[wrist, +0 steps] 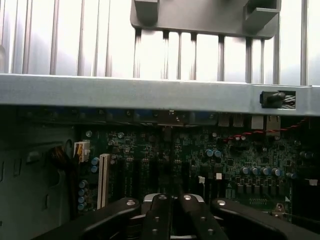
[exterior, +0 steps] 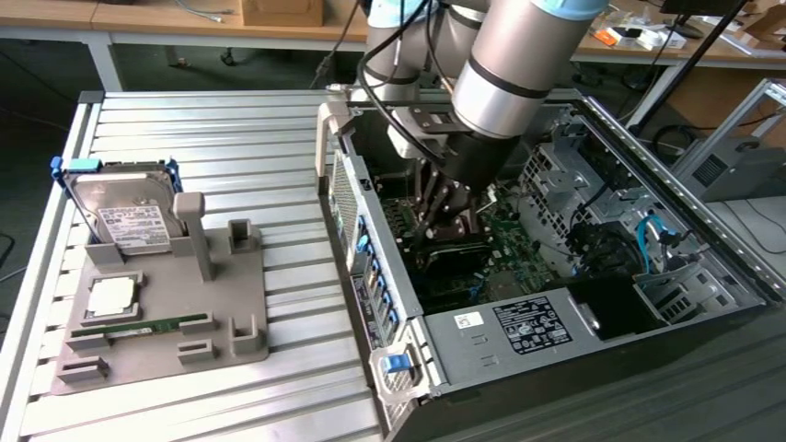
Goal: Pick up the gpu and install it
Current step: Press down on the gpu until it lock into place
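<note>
On the exterior view's left a slatted metal bench [exterior: 197, 129] carries a grey parts holder [exterior: 234, 313]. A silver hard drive [exterior: 123, 216] with a white label stands upright at the holder's far end, in a blue frame. Nearer the camera a square silver processor chip [exterior: 110, 295] lies flat on the holder, and beside it a narrow green memory stick [exterior: 145, 326] rests in a slot. A plain grey post [exterior: 193, 232] rises from the holder beside the drive.

To the right of the holder an open computer case [exterior: 461, 354] lies on its side. The robot arm [exterior: 510, 69] reaches down into it from above, and its dark jaws hang low over the green motherboard [exterior: 516, 253].

In the wrist view the jaws are pressed fully together above the motherboard [wrist: 240, 160]. A thin dark edge runs straight out from between their tips, across the expansion slots towards the case's rear wall [wrist: 150, 95]. This looks like the gpu [wrist: 172, 167] seen edge-on, standing upright in line with the jaws. Whether they are pinching it cannot be told. A white slot [wrist: 104, 177] lies off to one side of it.

Further to the exterior view's right sit the power supply [exterior: 522, 322] with its label and blue cables [exterior: 649, 241] by the drive bays
</note>
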`<state>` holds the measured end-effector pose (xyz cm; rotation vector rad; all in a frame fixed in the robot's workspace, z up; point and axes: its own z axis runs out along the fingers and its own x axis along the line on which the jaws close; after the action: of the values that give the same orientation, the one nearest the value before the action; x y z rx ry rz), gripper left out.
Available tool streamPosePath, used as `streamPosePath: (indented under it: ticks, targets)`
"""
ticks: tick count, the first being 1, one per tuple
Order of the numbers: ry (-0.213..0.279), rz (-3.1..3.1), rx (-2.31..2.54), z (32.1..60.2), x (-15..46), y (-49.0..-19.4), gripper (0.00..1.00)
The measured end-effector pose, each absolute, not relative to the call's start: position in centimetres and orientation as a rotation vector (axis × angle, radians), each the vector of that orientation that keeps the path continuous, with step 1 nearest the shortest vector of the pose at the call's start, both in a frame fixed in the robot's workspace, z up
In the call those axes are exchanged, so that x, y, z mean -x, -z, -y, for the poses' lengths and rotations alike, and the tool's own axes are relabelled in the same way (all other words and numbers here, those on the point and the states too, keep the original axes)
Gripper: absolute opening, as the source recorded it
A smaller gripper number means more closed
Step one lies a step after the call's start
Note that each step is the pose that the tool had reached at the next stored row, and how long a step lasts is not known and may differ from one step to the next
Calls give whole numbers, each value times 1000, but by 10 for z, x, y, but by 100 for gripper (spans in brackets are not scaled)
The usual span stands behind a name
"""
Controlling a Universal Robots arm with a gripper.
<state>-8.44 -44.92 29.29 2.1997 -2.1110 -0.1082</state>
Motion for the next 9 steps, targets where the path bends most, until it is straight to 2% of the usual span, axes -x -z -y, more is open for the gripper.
streamPosePath:
  ticks: [9]
  targets:
    - [99,2115,-2204,449,105,-293,11]
